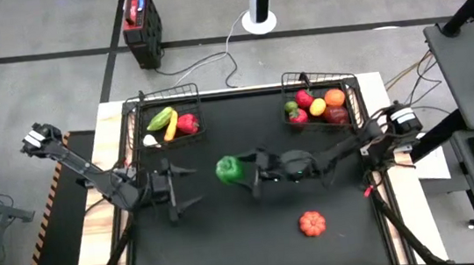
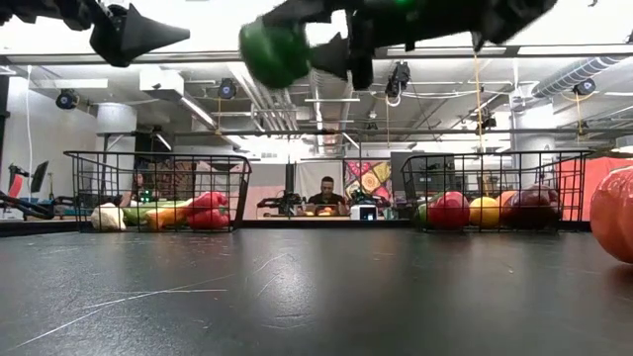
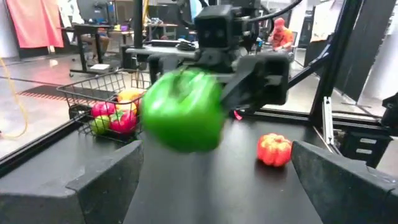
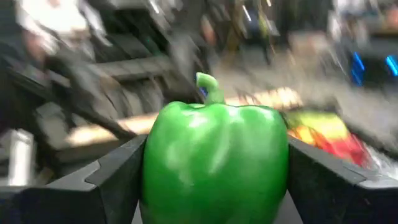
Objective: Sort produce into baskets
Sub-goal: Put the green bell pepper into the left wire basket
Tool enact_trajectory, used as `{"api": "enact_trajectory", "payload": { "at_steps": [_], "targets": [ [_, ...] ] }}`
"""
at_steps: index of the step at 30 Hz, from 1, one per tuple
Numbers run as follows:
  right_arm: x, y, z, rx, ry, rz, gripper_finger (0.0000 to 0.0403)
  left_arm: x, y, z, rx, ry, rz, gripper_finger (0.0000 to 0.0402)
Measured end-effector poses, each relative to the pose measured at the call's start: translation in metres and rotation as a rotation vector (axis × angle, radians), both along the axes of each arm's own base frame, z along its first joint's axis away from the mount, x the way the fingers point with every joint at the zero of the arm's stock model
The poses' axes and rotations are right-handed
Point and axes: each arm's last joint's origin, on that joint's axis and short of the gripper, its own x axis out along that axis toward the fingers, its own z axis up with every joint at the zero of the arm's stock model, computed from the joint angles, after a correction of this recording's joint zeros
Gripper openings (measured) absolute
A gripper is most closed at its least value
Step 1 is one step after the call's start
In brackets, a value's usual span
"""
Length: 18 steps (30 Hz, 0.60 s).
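While the right hand [image 1: 243, 171] is gripping a green pepper [image 1: 229, 169] above mid-bench, stem pointing up, the left hand [image 1: 191, 184] is waiting wide open just beside it at nine o'clock, likely for a handover. An orange pumpkin [image 1: 312, 223] is lying nearer, at five o'clock. Farther back, the left basket [image 1: 163, 97] is holding vegetables, the right basket [image 1: 319, 77] fruit.

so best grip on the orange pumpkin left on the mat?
Take the orange pumpkin straight from above, gripper fingers across its round ribbed body, not the stem. It sits upright and alone on the black mat, with every side free.
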Motion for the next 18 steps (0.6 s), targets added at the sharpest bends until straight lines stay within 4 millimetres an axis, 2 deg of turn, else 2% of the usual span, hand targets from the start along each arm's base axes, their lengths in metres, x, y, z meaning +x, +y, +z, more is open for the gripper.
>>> {"api": "enact_trajectory", "payload": {
  "at_steps": [5,8,18],
  "targets": [
    [-0.008,0.013,-0.009,-0.128,-0.238,0.121,0.0322,0.006,-0.004,0.003,0.021,-0.032,-0.007,0.0389],
    [-0.006,0.018,-0.014,-0.202,-0.277,0.170,0.0322,0.011,-0.008,0.005,0.039,-0.080,-0.031,0.0389],
    [0.002,0.030,0.001,-0.318,-0.347,0.231,0.0323,0.028,-0.015,0.004,0.084,-0.201,-0.098,0.0389]
  ]
}}
